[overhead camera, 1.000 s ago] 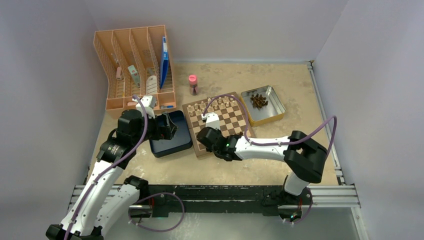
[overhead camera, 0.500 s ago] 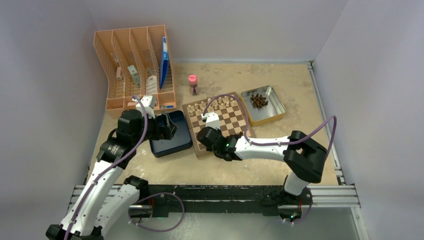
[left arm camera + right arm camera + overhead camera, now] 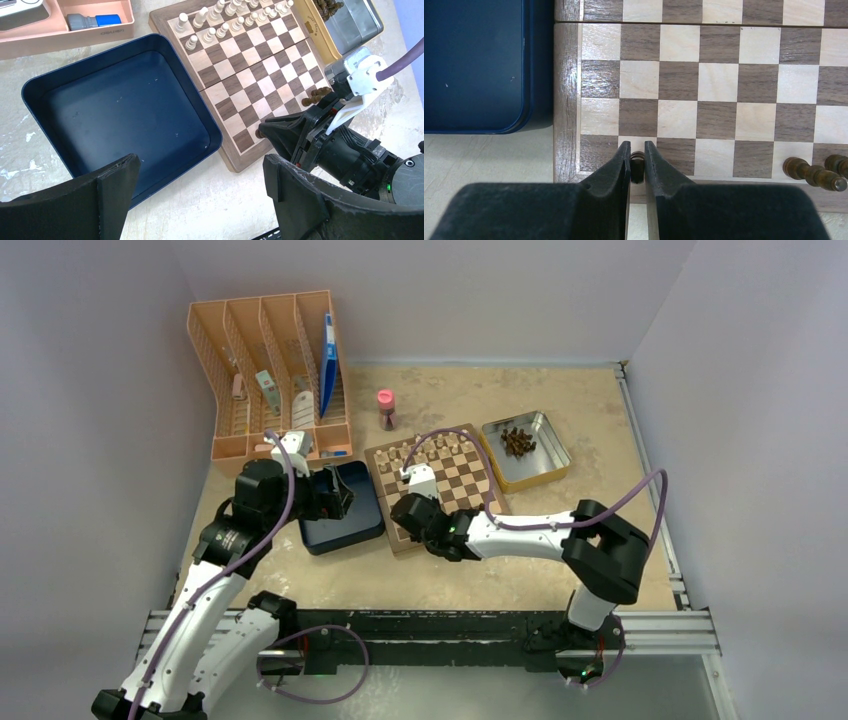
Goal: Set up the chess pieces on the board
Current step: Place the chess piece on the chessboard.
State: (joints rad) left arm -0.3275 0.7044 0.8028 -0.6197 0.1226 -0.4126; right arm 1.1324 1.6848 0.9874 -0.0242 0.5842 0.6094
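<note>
The board (image 3: 470, 490) lies mid-table, with cream pieces (image 3: 430, 452) along its far rows. My right gripper (image 3: 637, 146) is shut on one dark chess piece (image 3: 637, 160), held upright over the near-left corner squares of the board (image 3: 719, 80). In the left wrist view that piece (image 3: 260, 134) peeks out under the right gripper at the board's near edge. Two more dark pieces (image 3: 809, 171) stand upright on the near row. Several dark pieces (image 3: 517, 442) are heaped in the tin. My left gripper (image 3: 200, 195) hangs open and holds nothing, over the blue box's near-right corner.
A dark blue box (image 3: 340, 510) touches the board's left side. An orange desk organiser (image 3: 270, 370) stands at the far left, a pink bottle (image 3: 385, 408) behind the board. The silver tin (image 3: 548, 458) sits right of the board.
The right gripper, still shut on its piece, has edged slightly left and away from me over the board's corner. The left arm has not moved.
</note>
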